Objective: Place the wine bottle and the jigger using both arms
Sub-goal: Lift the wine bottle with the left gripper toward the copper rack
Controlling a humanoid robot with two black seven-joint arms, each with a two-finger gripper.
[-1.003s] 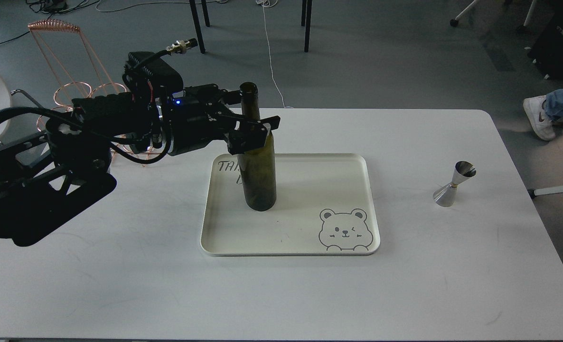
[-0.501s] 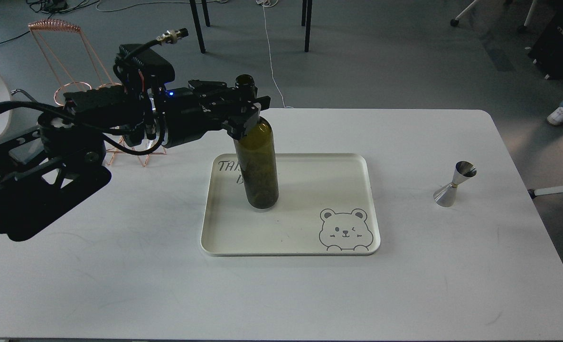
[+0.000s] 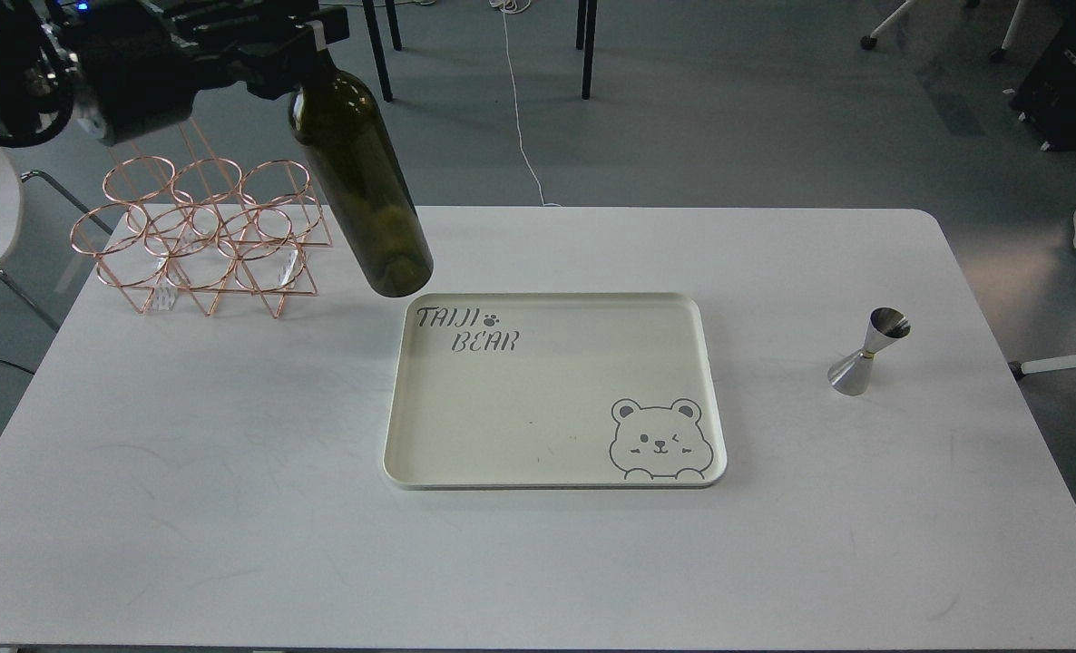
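The dark olive-green wine bottle (image 3: 361, 186) hangs tilted in the air, its base just above the far left corner of the cream tray (image 3: 710, 390). My left gripper (image 3: 307, 36) at the top left is shut on the bottle's neck, which it hides. The steel jigger (image 3: 867, 352) stands upright on the white table at the right, well apart from the tray. My right arm is out of view.
A copper wire bottle rack (image 3: 202, 236) stands at the table's far left, just left of the hanging bottle. The tray has a bear drawing (image 3: 659, 440) and lettering. Chair legs and cables lie on the floor beyond the table.
My left gripper has lifted the bottle off the tray and carried it up and to the left, tilting it. The arm no longer covers the wire rack. The jigger has not moved.
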